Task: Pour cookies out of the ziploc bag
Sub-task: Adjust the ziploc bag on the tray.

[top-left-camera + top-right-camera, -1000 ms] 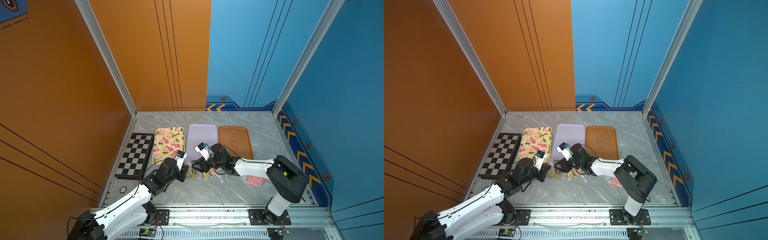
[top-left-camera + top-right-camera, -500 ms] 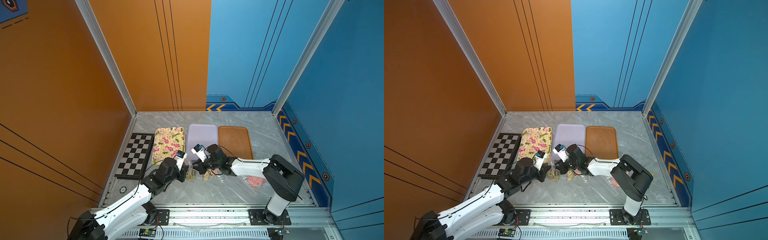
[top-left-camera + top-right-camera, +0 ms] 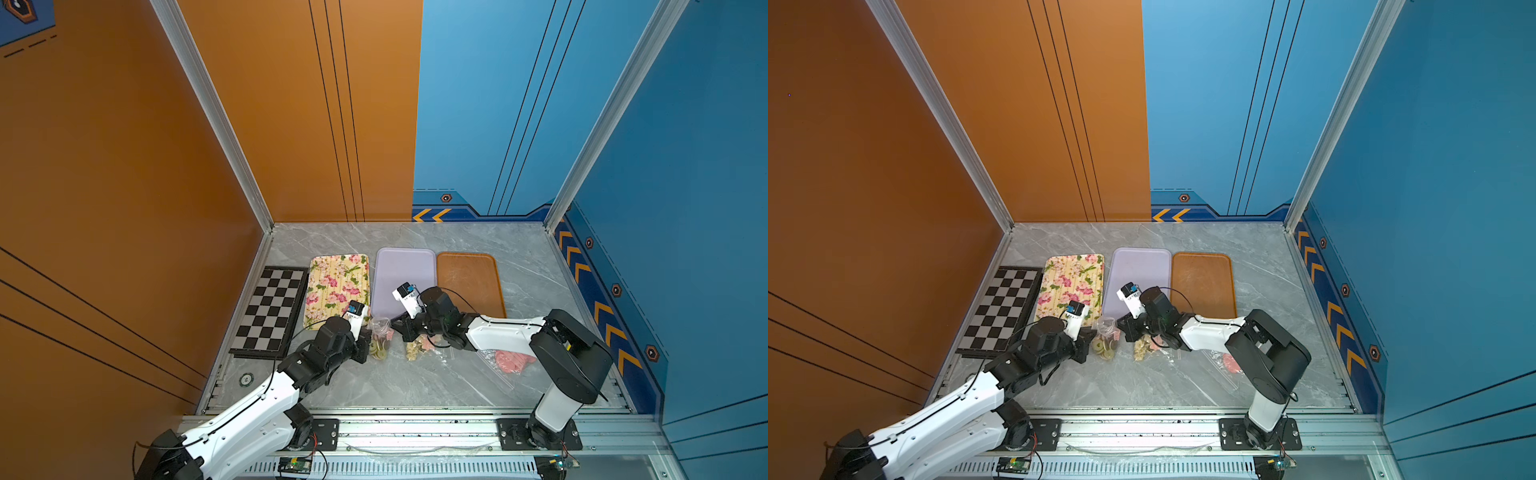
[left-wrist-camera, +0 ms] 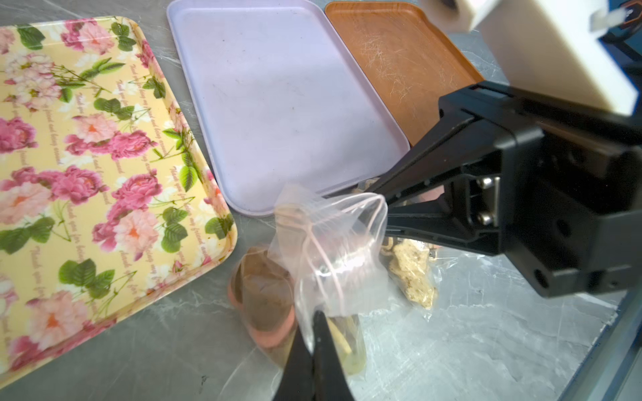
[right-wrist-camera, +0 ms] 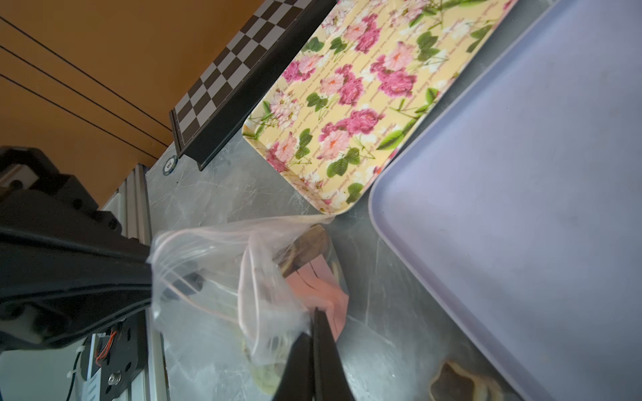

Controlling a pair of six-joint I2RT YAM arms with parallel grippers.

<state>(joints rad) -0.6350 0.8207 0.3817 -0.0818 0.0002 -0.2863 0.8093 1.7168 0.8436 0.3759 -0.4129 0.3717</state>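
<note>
We see the ziploc bag (image 4: 333,250) standing crumpled on the grey marble table (image 4: 156,347). It is just in front of the near edges of the floral tray (image 4: 87,139) and the lilac tray (image 4: 278,104). The cookies (image 4: 264,295) (brown and pink rounds, with yellowish ones lower down) are inside it, at the bottom against the table.

The left gripper (image 4: 314,317) has its jaws pressed together on the clear film at one side of the bag. The right gripper (image 5: 314,312) is likewise pinched on the film at the opposite side, by the pink zip line, so the bag's mouth is stretched between them.

A second bag (image 4: 413,274) of cream-coloured biscuits lies just beside it, under the right gripper. A brown tray (image 4: 399,59) touches the lilac one's right side.

The only writing we find is pale cursive running between the roses on the floral tray. One line seems to begin "Thank you for", and the rest is too faint and slanted for us to read.
</note>
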